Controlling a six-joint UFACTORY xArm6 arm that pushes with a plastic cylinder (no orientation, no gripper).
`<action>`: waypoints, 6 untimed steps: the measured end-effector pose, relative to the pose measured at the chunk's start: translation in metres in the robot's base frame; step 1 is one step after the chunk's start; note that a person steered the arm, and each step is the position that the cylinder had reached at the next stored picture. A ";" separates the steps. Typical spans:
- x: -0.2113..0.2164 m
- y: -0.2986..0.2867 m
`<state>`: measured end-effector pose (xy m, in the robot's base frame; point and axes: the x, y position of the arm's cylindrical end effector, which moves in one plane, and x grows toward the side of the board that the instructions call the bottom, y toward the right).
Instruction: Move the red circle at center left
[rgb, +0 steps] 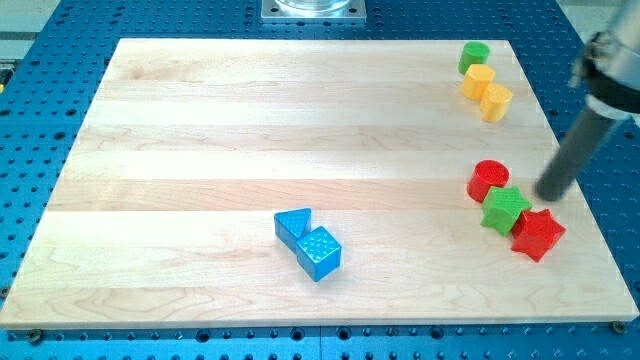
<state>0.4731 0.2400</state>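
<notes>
The red circle (488, 181) lies at the view's right, touching a green star (505, 210) just below it. A red star (538, 234) sits against the green star's lower right. My tip (549, 196) is on the board just right of the green star, above the red star and to the right of the red circle, a short gap from the circle. The dark rod rises from it toward the view's upper right.
A green cylinder (474, 57) and two yellow blocks (479, 81) (495, 102) cluster at the top right. A blue triangle (293, 224) and a blue cube (319, 252) touch at the lower middle. The wooden board (250, 120) rests on a blue perforated table.
</notes>
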 end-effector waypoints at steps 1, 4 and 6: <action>-0.025 -0.093; 0.022 -0.126; 0.038 -0.180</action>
<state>0.5113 0.0602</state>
